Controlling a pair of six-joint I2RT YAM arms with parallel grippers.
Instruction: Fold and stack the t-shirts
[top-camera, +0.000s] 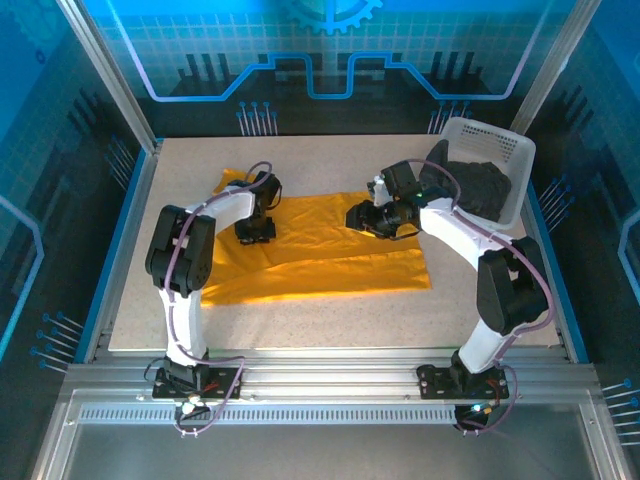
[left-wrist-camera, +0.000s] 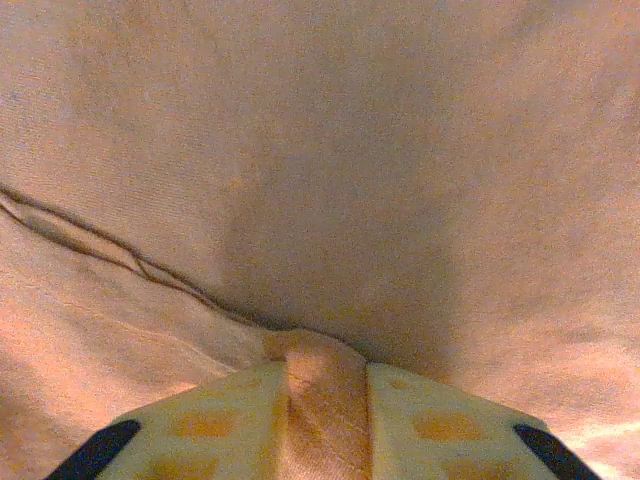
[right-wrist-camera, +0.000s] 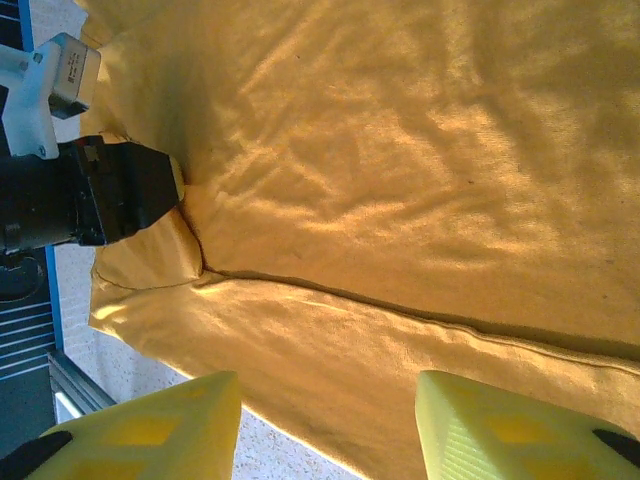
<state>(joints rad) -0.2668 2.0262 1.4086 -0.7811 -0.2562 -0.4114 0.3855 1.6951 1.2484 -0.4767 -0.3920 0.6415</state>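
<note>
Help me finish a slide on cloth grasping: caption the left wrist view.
Close-up from the wrist: the left gripper pinches a raised fold of the orange-yellow t-shirt.

White lattice basket (top-camera: 497, 137) at far right corner of speckled table (top-camera: 300, 322).

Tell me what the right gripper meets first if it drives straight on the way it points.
The orange shirt, likely near its folded edge just ahead of the open right gripper; how far off it lies is hard to judge.
</note>
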